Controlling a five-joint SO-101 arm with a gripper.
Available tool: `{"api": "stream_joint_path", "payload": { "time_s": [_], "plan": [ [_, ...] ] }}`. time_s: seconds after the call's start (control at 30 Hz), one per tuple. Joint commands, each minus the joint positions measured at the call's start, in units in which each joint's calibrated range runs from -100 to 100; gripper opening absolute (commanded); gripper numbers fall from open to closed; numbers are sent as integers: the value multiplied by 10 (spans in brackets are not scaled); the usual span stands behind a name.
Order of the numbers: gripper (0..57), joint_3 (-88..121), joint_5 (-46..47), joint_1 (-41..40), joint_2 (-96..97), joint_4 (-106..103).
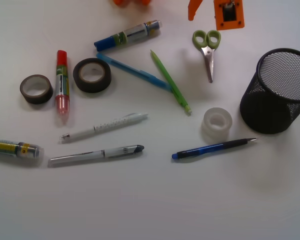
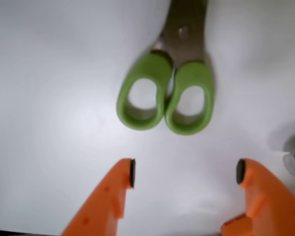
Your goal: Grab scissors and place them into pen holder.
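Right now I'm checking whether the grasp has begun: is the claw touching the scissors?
Apart. The wrist view shows the open claw with bare table between its fingertips and the green handles of the scissors.

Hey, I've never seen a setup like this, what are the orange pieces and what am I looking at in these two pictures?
The orange pieces belong to a small robot arm. The front view looks down on a white table; the wrist view comes from a camera on the arm, looking past its gripper. The gripper's two orange fingers stand apart, open, and hold nothing. Just ahead of them lie the scissors with green loop handles, flat on the table. To the right in the front view stands the pen holder, a black mesh cup. Pens, markers, two dark tape rolls and a clear tape roll lie scattered around.
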Motion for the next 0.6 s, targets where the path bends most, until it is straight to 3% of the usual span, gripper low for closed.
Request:
{"api": "stream_joint_path", "payload": {
  "time_s": [0.0,0.1,0.27,0.57],
  "plan": [
    [236,-31,5,0,37,-2],
    [234,-31,9,0,46,-19],
    [139,-30,9,-1,47,-24],
    [134,-24,25,-1,82,-95]
  ]
}}
